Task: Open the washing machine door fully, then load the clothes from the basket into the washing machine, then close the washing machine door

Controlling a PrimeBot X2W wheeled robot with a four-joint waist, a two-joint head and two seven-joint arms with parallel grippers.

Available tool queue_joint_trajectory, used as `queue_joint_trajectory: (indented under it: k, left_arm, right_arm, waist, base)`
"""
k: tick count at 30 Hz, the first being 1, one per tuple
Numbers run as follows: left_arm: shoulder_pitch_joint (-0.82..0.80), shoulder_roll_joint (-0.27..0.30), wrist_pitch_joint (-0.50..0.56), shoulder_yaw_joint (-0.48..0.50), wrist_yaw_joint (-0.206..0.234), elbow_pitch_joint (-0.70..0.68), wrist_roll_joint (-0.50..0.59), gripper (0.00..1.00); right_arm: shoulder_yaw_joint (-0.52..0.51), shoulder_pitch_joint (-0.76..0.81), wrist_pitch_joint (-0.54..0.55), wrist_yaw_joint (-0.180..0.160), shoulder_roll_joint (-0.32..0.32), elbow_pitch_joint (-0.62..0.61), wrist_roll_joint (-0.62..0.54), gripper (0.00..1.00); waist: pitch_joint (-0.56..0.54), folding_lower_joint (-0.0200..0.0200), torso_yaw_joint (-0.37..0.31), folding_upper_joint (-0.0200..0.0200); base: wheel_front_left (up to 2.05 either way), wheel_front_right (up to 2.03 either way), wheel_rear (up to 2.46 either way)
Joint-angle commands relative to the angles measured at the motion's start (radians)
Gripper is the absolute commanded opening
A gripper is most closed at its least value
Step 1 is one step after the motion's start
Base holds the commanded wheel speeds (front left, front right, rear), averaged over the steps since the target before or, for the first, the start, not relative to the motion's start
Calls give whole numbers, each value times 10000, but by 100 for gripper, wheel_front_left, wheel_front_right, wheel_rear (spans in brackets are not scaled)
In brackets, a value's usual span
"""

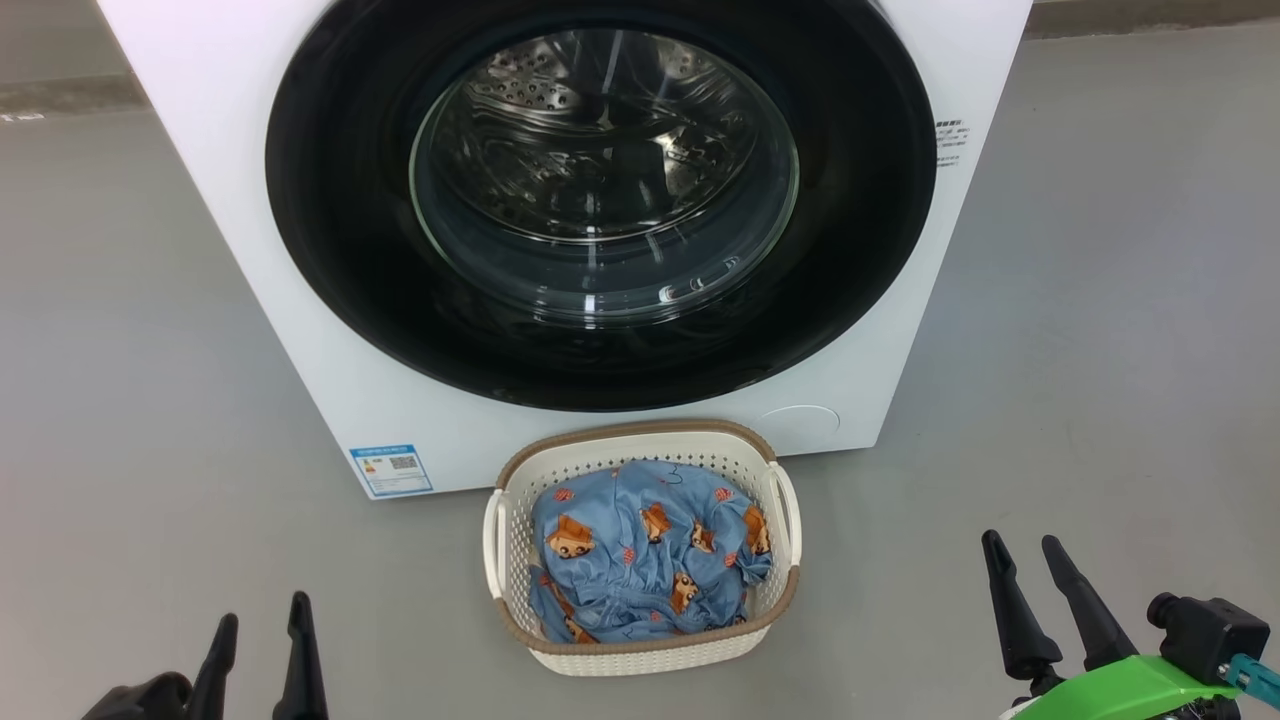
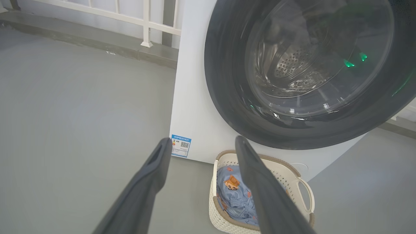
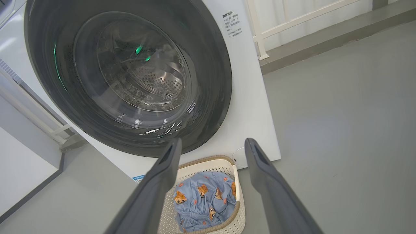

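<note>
Smooth grey floor [image 1: 150,350] (white railing [image 2: 146,22] behind) under the basket [image 1: 640,655].

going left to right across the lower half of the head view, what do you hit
left gripper → blue label sticker → basket holding the clothes → right gripper

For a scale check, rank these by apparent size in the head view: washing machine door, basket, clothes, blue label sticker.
1. washing machine door
2. basket
3. clothes, lying inside the basket
4. blue label sticker, clearly smallest
</note>
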Motion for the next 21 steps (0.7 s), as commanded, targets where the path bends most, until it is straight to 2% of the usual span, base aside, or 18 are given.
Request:
queue_joint_trajectory:
  k: [1,21]
  left_arm:
    - [-37,241,-179,280,91,-339,511,100]
    - [111,404,-739,427,220,-429,2951,100]
  right_arm:
    - [212,-396,-169,-9,-209,-197,-445,100]
    - [245,-415,-725,-11,-383,-267,-2618,100]
  waist:
    - [-5,0,-16,-1]
    - [-1,0,-49,-1]
  base:
    - [0,0,0]
    - [0,0,0]
